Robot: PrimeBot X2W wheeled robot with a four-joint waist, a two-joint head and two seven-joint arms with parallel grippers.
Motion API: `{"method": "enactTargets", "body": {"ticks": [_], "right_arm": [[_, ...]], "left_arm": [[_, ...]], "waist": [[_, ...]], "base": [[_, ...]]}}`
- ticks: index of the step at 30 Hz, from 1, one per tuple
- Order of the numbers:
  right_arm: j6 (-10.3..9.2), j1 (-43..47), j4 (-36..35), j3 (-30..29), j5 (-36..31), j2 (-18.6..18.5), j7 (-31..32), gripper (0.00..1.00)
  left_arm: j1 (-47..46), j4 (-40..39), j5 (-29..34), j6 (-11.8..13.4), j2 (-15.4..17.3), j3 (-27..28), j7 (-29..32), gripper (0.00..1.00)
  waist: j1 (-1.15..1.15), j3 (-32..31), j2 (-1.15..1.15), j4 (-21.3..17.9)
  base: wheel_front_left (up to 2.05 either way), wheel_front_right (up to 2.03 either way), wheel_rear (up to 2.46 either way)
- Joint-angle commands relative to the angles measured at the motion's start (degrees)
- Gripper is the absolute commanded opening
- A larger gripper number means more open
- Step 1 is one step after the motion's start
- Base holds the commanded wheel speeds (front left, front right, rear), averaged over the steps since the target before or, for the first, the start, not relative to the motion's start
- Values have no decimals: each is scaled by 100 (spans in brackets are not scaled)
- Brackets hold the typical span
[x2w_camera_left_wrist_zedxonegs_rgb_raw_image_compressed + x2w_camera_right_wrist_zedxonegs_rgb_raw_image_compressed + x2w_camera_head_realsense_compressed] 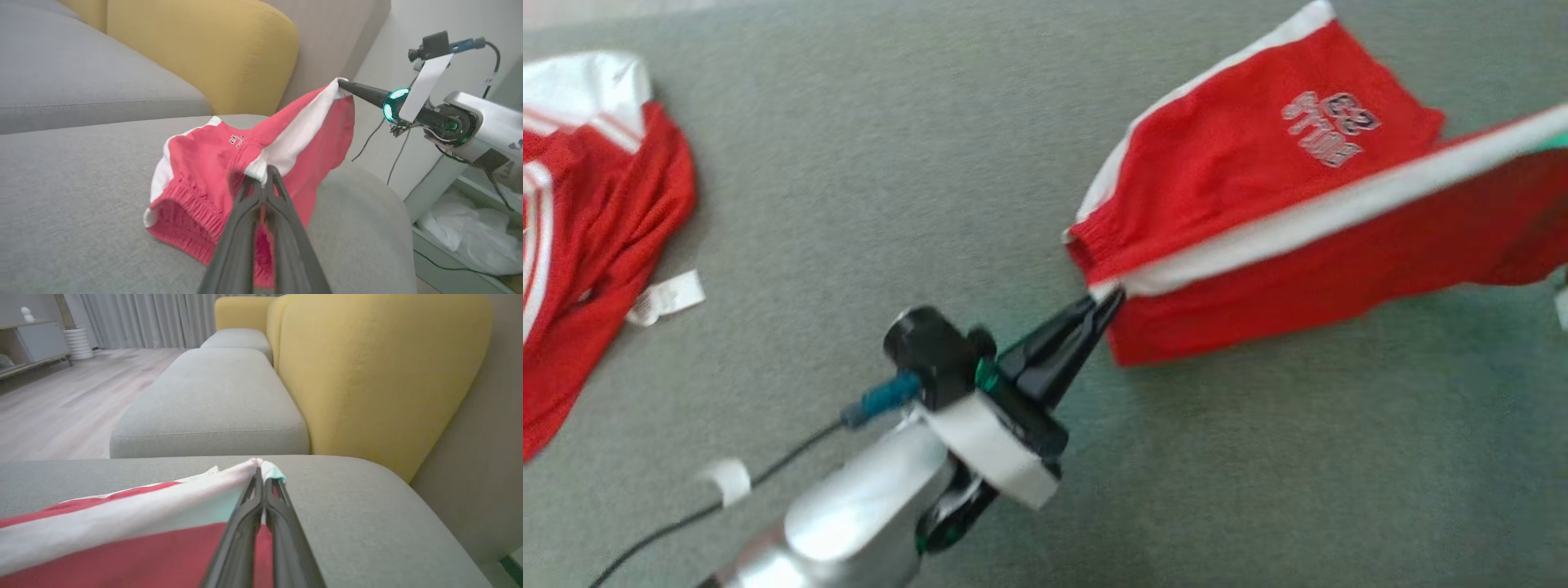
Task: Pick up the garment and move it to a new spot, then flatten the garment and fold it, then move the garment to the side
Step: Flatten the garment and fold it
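The garment point(1258, 171) is a pair of red shorts with white side stripes and a grey print. It hangs stretched between both grippers above the grey sofa seat point(890, 204), its far leg still resting on the cushion. My left gripper point(1107, 300) is shut on the waistband end of the white stripe. From the left wrist view the same grip point(265, 171) shows on the garment point(196, 163). My right gripper point(341, 83) pinches the stripe's other end, held higher. In the right wrist view its fingers point(261, 469) are shut on the white edge of the garment point(122, 547).
Another red and white garment point(596, 212) lies crumpled at the seat's left, with a white tag point(670, 298) beside it. Yellow backrests point(204, 49) rise behind the seat. A bin of white cloth point(470, 237) stands past the sofa's end. A wooden floor point(61, 400) lies beyond.
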Motion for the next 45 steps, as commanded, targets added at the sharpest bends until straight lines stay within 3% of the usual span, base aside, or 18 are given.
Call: {"method": "enactTargets", "body": {"ticks": [1,11,19,25,26,27,28,29,30,34,42,45], "right_arm": [[-4,-298,34,180,-35,-254,47,0],[-4,-1972,1657,1184,-178,-646,172,0],[-4,-3170,2948,2052,-274,-684,-146,0],[-4,-3660,3532,2391,-226,-577,-497,0],[-4,-3730,3646,2439,-200,-555,-559,5],[-4,-3796,3754,2473,-170,-535,-650,67],[-4,-3853,3859,2490,-134,-514,-758,100],[-4,-3890,3951,2516,-71,-480,-860,100],[-4,-3913,4033,2534,7,-453,-962,100],[-4,-3849,4128,2791,309,-515,-1295,100],[-4,-3381,4080,3005,1011,-1014,-1338,100],[-4,-3194,4181,2920,1348,-1149,-1130,100]], "left_arm": [[-331,-86,-171,10,-20,211,22,0],[-1168,674,-1069,9,-401,-52,129,0],[-1668,1211,-1459,9,-520,-281,-42,0],[-1755,1375,-1538,9,-549,-349,-135,0],[-1758,1404,-1546,9,-560,-354,-148,0],[-1756,1431,-1552,9,-577,-361,-159,7],[-1750,1465,-1557,9,-598,-360,-168,33],[-1739,1501,-1552,9,-624,-359,-176,85],[-1731,1547,-1518,9,-646,-362,-182,100],[-1671,1644,-1040,178,-774,-117,-197,100],[-668,638,848,1313,-890,1301,-199,100],[-156,85,1481,1584,-955,1864,-200,100]], "waist": [[-1,132,0,188],[-1,484,0,500],[-1,763,0,532],[-1,844,0,534],[-1,853,0,539],[-1,857,0,548],[-1,856,0,557],[-1,846,0,568],[-1,832,0,578],[-1,790,0,633],[-1,782,0,700],[-1,789,0,783]], "base": [[0,0,0],[0,0,0],[0,0,0],[0,0,0],[0,0,0],[0,0,0],[0,0,0],[0,0,0],[0,0,0],[0,0,0],[0,0,0],[0,0,0]]}}
